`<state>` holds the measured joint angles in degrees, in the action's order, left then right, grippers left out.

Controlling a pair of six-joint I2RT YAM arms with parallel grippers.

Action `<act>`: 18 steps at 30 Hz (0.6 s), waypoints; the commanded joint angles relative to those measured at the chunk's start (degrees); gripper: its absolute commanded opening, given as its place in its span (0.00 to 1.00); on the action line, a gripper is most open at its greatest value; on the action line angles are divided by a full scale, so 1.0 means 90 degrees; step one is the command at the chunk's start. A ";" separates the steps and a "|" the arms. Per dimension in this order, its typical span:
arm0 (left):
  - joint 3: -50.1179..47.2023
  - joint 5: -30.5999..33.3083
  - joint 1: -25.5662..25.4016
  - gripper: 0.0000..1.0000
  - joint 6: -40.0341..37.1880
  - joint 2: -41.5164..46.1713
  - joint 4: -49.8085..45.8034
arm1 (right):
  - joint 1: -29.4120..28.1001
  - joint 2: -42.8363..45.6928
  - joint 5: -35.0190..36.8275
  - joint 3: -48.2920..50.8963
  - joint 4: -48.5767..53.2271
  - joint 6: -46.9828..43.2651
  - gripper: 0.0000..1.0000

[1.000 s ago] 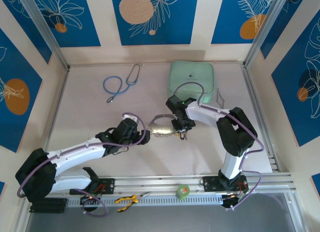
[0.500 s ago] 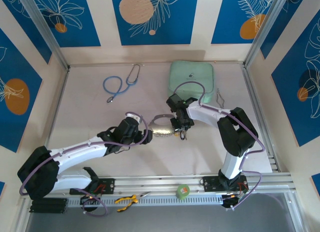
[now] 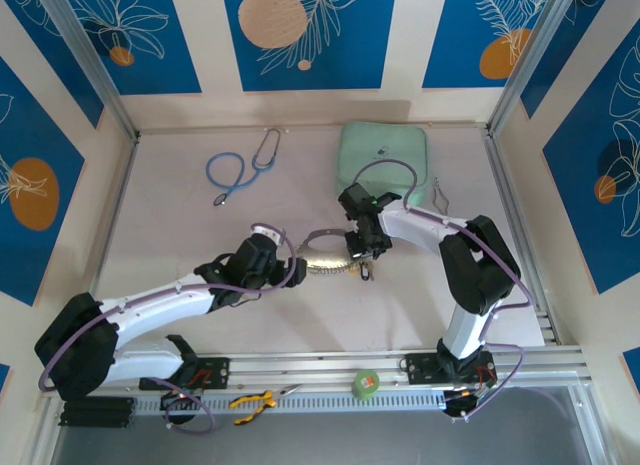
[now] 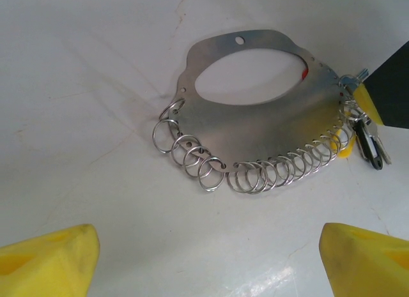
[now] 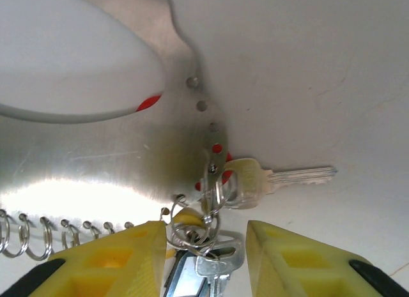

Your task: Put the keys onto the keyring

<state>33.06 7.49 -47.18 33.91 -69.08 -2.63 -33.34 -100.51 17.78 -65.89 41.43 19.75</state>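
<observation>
The keyring (image 4: 268, 128) lies flat near the middle of the table (image 3: 170, 225). It is a silvery plate with an oval cut-out and a small hole at 12 o'clock. In the left wrist view, a row of little split rings hangs along its lower edge from 9 o'clock round through 6 to 3. The keys (image 5: 255, 182) are bunched at the 3 o'clock end of that row. One pale key lies flat with its blade pointing to 3 o'clock in the right wrist view. The others sit in a cluster of rings at 6 o'clock of it, one with a yellow head. Red shows at the rim of the cut-out and through a hole in the plate.

The left gripper (image 4: 208, 262) sits at 9 o'clock of the keyring in the top view. Its 2 yellow fingertips (image 4: 51, 262) are spread wide and hold nothing, with the plate just beyond them. The right gripper (image 5: 204, 255) is at the keyring's 3 o'clock end. Its fingers (image 5: 108, 262) stand close on either side of the key bunch. Whether they actually pinch it cannot be told.

A blue stethoscope (image 3: 240, 170) lies at 11 o'clock of the keyring, well apart. A pale green pouch (image 3: 382, 155) lies at 1 o'clock
</observation>
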 commanded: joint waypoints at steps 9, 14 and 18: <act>-0.0031 -0.0041 -0.0065 0.89 -0.0219 0.0205 0.0195 | 0.0170 -0.0411 -0.0372 -0.0318 -0.0155 -0.0113 0.30; -0.0021 -0.0032 -0.0064 0.89 -0.0331 0.0205 0.0243 | 0.0185 -0.0509 -0.0374 -0.0293 -0.0199 -0.0091 0.25; 0.0006 -0.0012 -0.0064 0.88 -0.0469 0.0215 0.0285 | 0.0208 -0.0522 -0.0385 -0.0326 -0.0180 -0.0087 0.10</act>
<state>33.06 7.51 -47.29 31.68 -68.20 -1.39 -31.83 -104.55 15.99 -67.55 39.62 18.90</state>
